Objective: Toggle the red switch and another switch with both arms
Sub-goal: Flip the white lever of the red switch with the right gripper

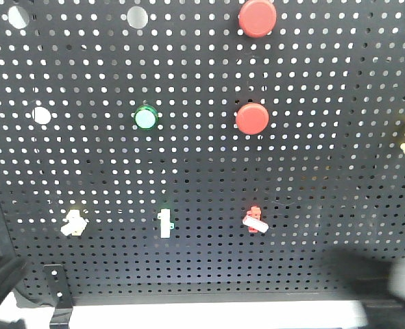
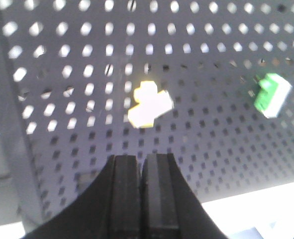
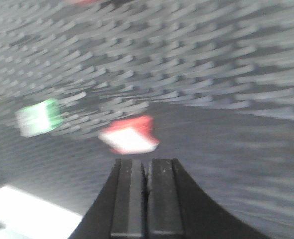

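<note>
Our closed black left gripper (image 2: 141, 162) and right gripper (image 3: 147, 164) face the pale-yellow toggle switch (image 2: 149, 104) and red toggle switch (image 3: 129, 135).

Light pours through the holes of the black pegboard (image 1: 188, 274) in the front view, only the upper ones glowing white. Just below the pegboard the picture burns out to blank white, and beside its lower corners the picture sinks into dark, unfocused blur. The left wrist view is soft, the pale-yellow switch (image 2: 149, 104) glaring and overexposed against the pegboard, the left gripper (image 2: 141, 172) a black silhouette. Motion blur streaks the right wrist view, smearing the red switch (image 3: 129, 135).
</note>
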{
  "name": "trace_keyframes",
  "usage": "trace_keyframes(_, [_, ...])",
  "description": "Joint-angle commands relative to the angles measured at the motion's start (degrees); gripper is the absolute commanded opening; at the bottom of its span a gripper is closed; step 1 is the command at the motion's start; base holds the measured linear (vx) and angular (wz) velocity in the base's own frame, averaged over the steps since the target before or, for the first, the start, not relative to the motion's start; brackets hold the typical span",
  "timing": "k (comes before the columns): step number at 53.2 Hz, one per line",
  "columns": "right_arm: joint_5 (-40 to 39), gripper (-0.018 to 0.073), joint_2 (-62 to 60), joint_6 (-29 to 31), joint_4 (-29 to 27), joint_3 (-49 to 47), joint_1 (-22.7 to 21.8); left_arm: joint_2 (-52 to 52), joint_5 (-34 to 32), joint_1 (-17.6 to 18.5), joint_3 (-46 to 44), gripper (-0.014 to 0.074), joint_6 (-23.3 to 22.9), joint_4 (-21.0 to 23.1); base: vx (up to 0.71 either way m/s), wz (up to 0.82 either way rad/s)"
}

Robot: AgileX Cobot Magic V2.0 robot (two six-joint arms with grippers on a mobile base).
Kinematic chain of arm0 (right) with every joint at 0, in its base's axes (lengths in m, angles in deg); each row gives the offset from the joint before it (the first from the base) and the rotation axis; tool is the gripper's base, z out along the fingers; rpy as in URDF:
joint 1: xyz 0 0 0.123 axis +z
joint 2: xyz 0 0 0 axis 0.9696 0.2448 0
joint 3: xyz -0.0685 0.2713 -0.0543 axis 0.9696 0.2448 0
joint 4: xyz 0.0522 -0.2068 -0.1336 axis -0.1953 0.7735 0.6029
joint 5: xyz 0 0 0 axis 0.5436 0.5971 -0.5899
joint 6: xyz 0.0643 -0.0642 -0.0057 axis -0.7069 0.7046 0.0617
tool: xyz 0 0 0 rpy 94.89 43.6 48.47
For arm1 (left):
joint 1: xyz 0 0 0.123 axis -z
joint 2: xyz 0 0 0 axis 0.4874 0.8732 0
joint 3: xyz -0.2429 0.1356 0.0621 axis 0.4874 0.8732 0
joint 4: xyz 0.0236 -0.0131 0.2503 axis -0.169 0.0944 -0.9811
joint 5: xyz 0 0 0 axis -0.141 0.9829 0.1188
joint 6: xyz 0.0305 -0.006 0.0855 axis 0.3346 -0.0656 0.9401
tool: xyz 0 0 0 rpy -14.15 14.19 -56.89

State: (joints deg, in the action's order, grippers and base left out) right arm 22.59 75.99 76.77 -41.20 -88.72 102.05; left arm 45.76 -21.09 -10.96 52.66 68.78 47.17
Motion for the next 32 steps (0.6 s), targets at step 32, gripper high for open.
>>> trace_keyframes(32, [-9.3,-0.0006,23.0,-1.7,0.1,-20.3,1.1,-3.1,-5.0,0.3,-0.5,0.0003,-0.4,-0.1,0.0,0.0])
